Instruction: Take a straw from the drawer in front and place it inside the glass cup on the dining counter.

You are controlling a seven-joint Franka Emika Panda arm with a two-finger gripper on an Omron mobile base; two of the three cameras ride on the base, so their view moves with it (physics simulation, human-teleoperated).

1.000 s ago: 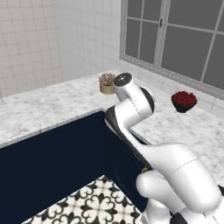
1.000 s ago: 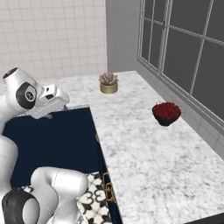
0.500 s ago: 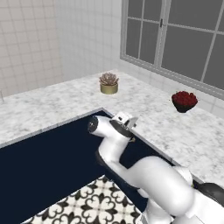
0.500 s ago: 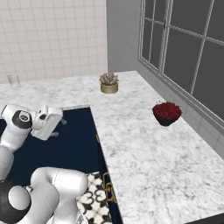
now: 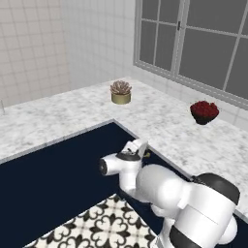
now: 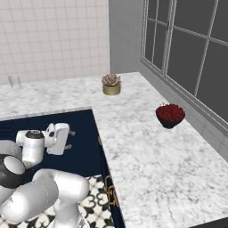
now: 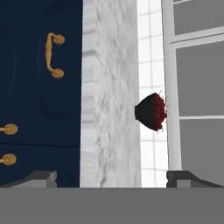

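My gripper (image 6: 70,139) hangs in front of the navy cabinet face, open, with nothing between its fingertips (image 7: 41,177). In the hand view, which is rolled sideways, it faces shut navy drawer fronts with a brass bar handle (image 7: 53,49); I cannot tell which front is the drawer. The gripper (image 5: 143,146) also sits slightly higher than the marble edge. The straw is hidden. A small clear glass cup (image 6: 14,80) stands far back left on the dining counter (image 6: 44,95), whose marble top and plain navy base (image 5: 53,169) run leftward.
A potted succulent (image 5: 120,92) and a dark bowl of red fruit (image 5: 204,111) stand on the marble counter (image 6: 147,147) under the window. More brass handles (image 6: 109,187) line the cabinet face. Patterned floor tiles (image 5: 97,227) lie below.
The arm has swung down from above the counter to a spot in front of the navy cabinet. The gripper has stayed open.
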